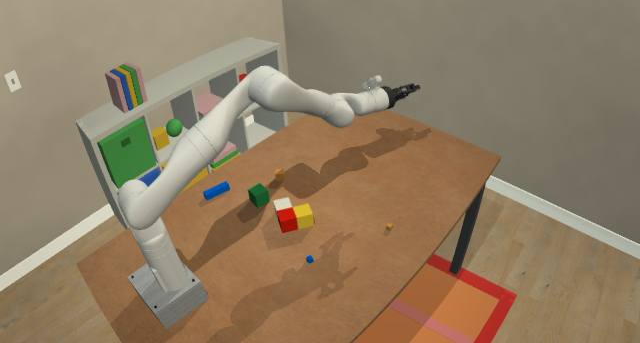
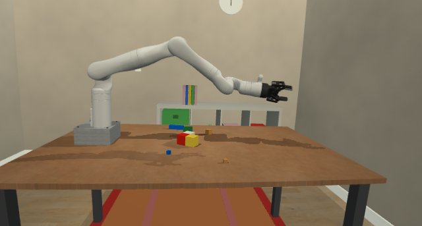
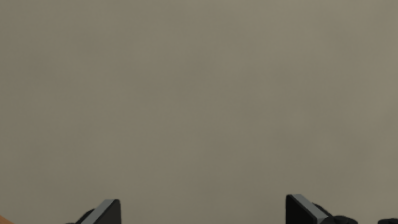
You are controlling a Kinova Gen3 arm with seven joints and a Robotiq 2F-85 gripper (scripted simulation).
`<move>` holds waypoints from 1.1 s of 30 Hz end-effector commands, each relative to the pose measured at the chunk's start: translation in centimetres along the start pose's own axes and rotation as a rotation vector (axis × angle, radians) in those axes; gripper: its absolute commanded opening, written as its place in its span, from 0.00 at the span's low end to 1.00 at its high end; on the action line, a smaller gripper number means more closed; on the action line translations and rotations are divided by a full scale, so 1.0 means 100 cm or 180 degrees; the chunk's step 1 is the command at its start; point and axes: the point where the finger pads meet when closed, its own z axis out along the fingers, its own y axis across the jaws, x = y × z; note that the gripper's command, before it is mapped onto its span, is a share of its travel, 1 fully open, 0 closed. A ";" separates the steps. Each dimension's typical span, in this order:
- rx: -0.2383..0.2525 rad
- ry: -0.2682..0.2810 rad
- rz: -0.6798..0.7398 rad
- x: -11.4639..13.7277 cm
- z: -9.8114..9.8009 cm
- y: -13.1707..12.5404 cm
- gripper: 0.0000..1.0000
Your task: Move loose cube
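A white cube (image 1: pixel 282 203) (image 2: pixel 189 132), a red cube (image 1: pixel 287 219) (image 2: pixel 182 139) and a yellow cube (image 1: pixel 303 216) (image 2: pixel 192 140) sit together in an L on the wooden table (image 1: pixel 410 183) (image 2: pixel 297 163). A green cube (image 1: pixel 258 194) (image 2: pixel 188 128) stands loose to their left, apart from them. My gripper (image 1: pixel 414 89) (image 2: pixel 285 91) (image 3: pixel 202 212) is open and empty, held high over the far right edge of the table, pointing at the wall. The wrist view shows only the fingertips and the wall.
A blue block (image 1: pixel 216 190) (image 2: pixel 176 127), an orange cube (image 1: pixel 279 174) (image 2: pixel 208 132), a tiny orange cube (image 1: pixel 389 226) (image 2: pixel 225 161) and a tiny blue cube (image 1: pixel 309 259) (image 2: pixel 168 152) lie on the table. A shelf (image 1: pixel 165 83) (image 2: pixel 217 105) with books stands behind.
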 end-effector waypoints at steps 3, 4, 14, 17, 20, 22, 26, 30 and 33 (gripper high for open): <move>0.0416 -0.0047 -0.0169 0.020 -0.019 -0.051 1.00; 0.0519 -0.0067 -0.0214 0.023 -0.024 -0.064 1.00; 0.1615 -0.0339 -0.0744 0.028 -0.104 -0.180 1.00; 0.1615 -0.0339 -0.0744 0.029 -0.108 -0.183 1.00; 0.1615 -0.0339 -0.0744 0.029 -0.108 -0.183 1.00; 0.1615 -0.0339 -0.0744 0.029 -0.108 -0.183 1.00; 0.1615 -0.0339 -0.0744 0.029 -0.108 -0.183 1.00; 0.1747 -0.0381 -0.0814 0.028 -0.121 -0.195 1.00; 0.1747 -0.0381 -0.0814 0.028 -0.121 -0.195 1.00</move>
